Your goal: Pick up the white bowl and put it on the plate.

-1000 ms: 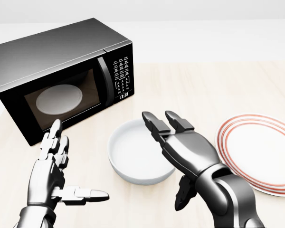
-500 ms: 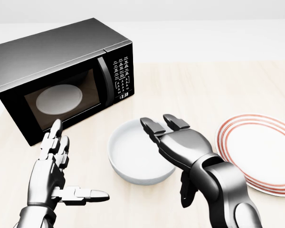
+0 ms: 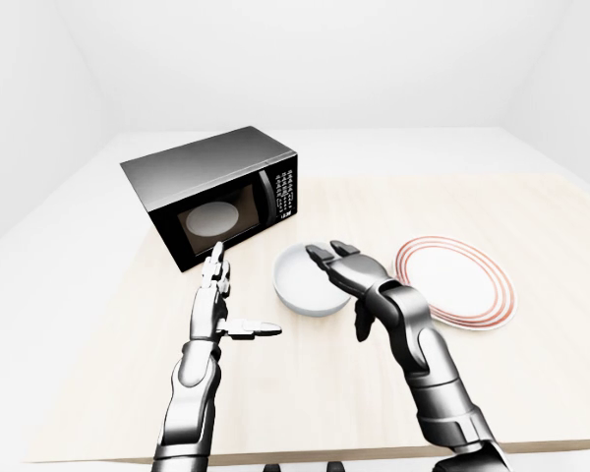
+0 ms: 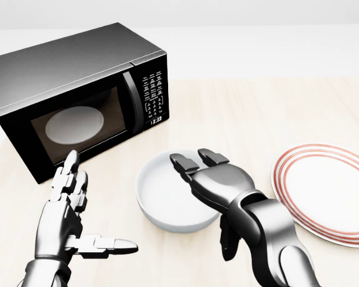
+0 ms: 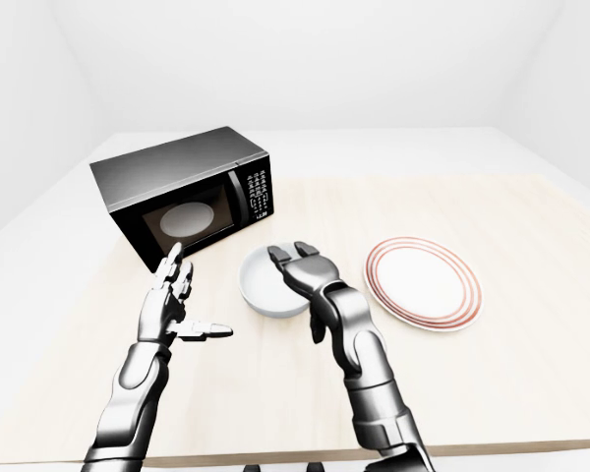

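Standing at the head view's left is a black microwave (image 4: pixel 78 95), door shut, its keypad facing the middle of the desk (image 4: pixel 239 107); a pale turntable is showing through its window. The microwave is sitting near the white bowl's upper left, apart from it.

Left hand (image 4: pixel 69 212): hovering at the lower left below the microwave, released, fingers (image 4: pixel 69 173) pointing up and thumb sticking out toward the right. It is gripping nothing and is staying clear of the bowl.

White bowl (image 4: pixel 161 197): resting upright on the desk at the middle of the head view, between the microwave and the plate. Its right part is being covered by the right hand.

Right hand (image 4: pixel 212 179): reaching in from the lower right, lying over the bowl's right rim with two fingers (image 4: pixel 188 164) stretching across the hollow and the thumb hanging down outside the wall. The fingers are spread, not closed round the rim; contact cannot be told.

Plate (image 4: pixel 329 191): white with red rings, lying flat at the right, just beside the bowl, bare on top.
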### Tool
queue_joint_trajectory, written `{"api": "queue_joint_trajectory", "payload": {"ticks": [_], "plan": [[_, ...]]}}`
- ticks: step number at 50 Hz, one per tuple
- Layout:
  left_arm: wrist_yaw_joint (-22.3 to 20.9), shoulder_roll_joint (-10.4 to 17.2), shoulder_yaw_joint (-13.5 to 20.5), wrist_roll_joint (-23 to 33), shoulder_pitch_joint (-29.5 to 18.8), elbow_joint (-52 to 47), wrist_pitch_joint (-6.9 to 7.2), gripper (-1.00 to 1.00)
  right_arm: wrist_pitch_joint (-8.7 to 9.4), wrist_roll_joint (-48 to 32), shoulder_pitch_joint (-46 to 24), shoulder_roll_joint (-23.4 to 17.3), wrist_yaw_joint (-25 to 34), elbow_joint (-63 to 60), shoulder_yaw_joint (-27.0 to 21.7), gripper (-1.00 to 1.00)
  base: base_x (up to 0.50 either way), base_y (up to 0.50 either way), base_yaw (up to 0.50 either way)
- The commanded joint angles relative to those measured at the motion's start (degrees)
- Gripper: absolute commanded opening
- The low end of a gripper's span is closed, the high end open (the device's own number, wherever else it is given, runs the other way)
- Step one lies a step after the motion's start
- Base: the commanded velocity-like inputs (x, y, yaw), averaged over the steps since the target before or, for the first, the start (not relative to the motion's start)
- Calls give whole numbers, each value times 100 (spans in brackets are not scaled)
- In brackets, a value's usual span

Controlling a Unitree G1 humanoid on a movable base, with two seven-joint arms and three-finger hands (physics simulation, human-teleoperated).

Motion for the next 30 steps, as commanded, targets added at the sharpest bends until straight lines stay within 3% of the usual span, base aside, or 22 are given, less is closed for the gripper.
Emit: {"api": "queue_joint_trajectory", "payload": {"ticks": [1,30], "plan": [[2,-1,0,-2,-12,24,-7,100,0,-77,-89,73,0,345,81,100,0,0,0],[-10,1,-2,-13,5,-34,32,100,0,-242,1,112,-213,1046,203,100,0,0,0]]}}
